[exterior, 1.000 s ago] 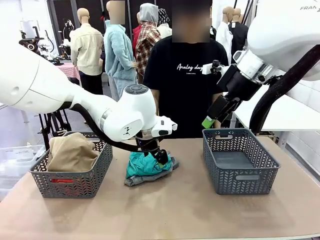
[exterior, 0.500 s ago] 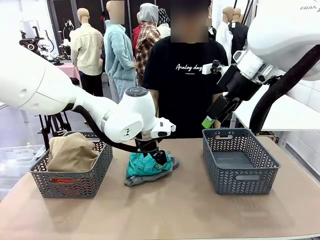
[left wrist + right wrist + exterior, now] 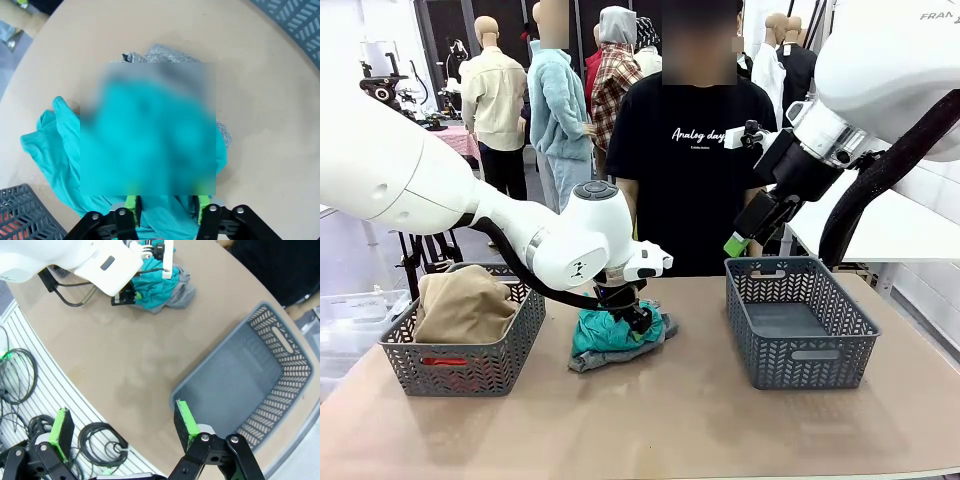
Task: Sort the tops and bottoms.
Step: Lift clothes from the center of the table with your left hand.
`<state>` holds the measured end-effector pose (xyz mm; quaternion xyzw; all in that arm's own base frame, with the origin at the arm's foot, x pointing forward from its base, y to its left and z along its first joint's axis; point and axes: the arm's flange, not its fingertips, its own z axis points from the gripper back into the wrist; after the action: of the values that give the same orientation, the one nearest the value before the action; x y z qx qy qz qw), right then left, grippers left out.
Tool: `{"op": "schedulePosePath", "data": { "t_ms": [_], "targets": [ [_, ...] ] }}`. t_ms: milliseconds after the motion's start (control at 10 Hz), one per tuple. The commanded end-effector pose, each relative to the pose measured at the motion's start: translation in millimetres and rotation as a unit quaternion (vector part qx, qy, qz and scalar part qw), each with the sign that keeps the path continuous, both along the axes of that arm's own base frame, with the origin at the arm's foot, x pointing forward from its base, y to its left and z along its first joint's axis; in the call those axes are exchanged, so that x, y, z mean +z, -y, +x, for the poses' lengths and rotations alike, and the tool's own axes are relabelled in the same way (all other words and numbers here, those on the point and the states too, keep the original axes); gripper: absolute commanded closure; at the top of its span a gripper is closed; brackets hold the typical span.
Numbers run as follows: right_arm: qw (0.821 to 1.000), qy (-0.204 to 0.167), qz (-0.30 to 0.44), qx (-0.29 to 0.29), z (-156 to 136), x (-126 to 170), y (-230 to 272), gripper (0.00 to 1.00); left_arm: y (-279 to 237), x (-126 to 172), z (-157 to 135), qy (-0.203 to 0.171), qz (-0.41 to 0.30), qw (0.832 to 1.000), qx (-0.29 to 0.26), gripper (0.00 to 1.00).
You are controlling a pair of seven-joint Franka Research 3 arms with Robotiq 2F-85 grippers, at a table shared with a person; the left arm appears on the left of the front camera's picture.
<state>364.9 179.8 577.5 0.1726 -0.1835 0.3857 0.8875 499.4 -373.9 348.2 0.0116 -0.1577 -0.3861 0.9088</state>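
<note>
Beige counter (image 3: 720, 430), a person (image 3: 690, 150) at its far edge. Mid-counter the teal garment (image 3: 605, 335) lies on the grey garment (image 3: 620, 356), with the left claw (image 3: 166, 201) half-closed astride it, grip unclear. The right claw (image 3: 123, 429) gapes empty, high near the right basket (image 3: 810, 355).

1. Baskets: 2, both grey – left basket (image 3: 510, 345), right basket (image 3: 770, 365)
2. Garments: 4, one of each colour – tan garment (image 3: 465, 303), orange-red garment (image 3: 444, 361), teal garment (image 3: 603, 333), grey garment (image 3: 595, 361)
3. Garments by place: 2 in the left basket, 2 in one heap on the table (image 3: 670, 420)
4. Arms: 2, both white – left arm (image 3: 420, 190), right arm (image 3: 890, 70)
5. Grippers: 2 – left gripper (image 3: 165, 205), right gripper (image 3: 122, 426)
6. Green pads (image 3: 185, 420): 2 per gripper, 4 counted across the wrist views
7. Persons at the far side: 1 – person (image 3: 690, 170)
8. Tables: 1
</note>
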Motion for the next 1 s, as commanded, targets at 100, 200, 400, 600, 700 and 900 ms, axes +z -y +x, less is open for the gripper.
{"op": "schedulePosePath", "data": {
  "t_ms": [100,200,400,600,700,900],
  "targets": [
    [1.0,0.002,-0.004,0.0,0.6,0.1,0.4,0.0,-3.0,4.8,1.2,-0.002,-0.003,1.0,0.001,1.0],
    [1.0,0.002,-0.004,0.0,0.6,0.1,0.4,0.0,-3.6,4.1,0.7,-0.002,-0.003,1.0,0.002,1.0],
    [1.0,0.002,-0.004,0.0,0.6,0.1,0.4,0.0,-7.0,6.2,-2.6,-0.005,-0.003,1.0,0.018,1.0],
    [1.0,0.002,-0.004,0.0,0.6,0.1,0.4,0.0,-17.8,35.0,-14.9,0.008,-0.012,0.999,0.043,1.0],
    [1.0,0.002,-0.004,0.0,0.6,0.1,0.4,0.0,-29.6,62.3,-23.7,0.023,-0.018,0.998,0.054,1.0],
    [1.0,0.002,-0.004,0.0,0.6,0.1,0.4,0.0,-55.7,117.3,-37.4,0.059,-0.034,0.994,0.084,1.0]
  ]
}}
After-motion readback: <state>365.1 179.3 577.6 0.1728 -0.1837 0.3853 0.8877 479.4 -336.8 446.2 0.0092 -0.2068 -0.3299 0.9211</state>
